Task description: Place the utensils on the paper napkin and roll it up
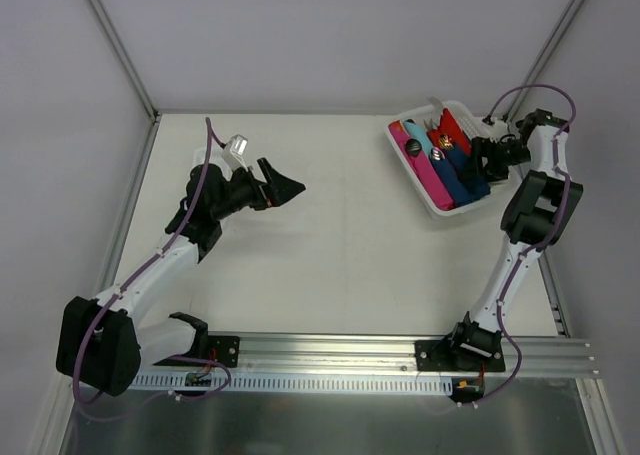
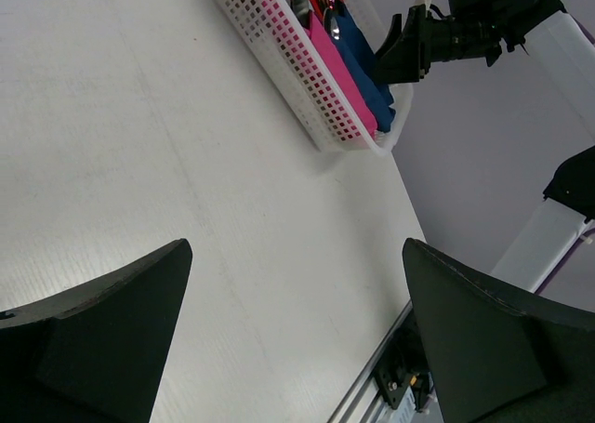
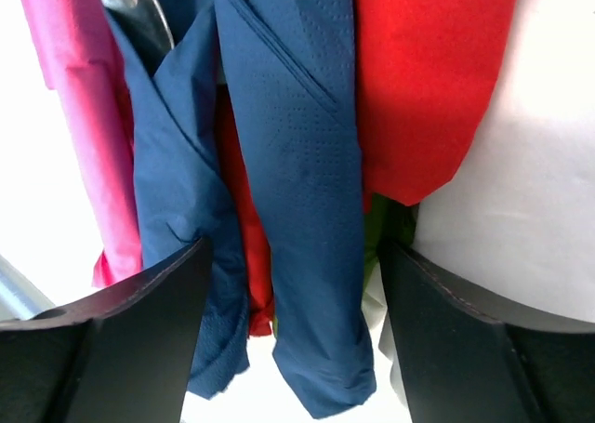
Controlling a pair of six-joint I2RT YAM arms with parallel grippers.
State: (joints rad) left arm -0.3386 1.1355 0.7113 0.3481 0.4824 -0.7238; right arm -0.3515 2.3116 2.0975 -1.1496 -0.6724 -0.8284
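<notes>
Right gripper poised over the paper napkin in a white basket at the far right of the desk.

Its jaws stand wide apart on either side of the folded navy napkin, gripping nothing. The napkin lies in the basket among pink and red sheets, with the utensils at the basket's far end. Over the bare desk on the left, the left gripper is also spread wide and empty.
</notes>
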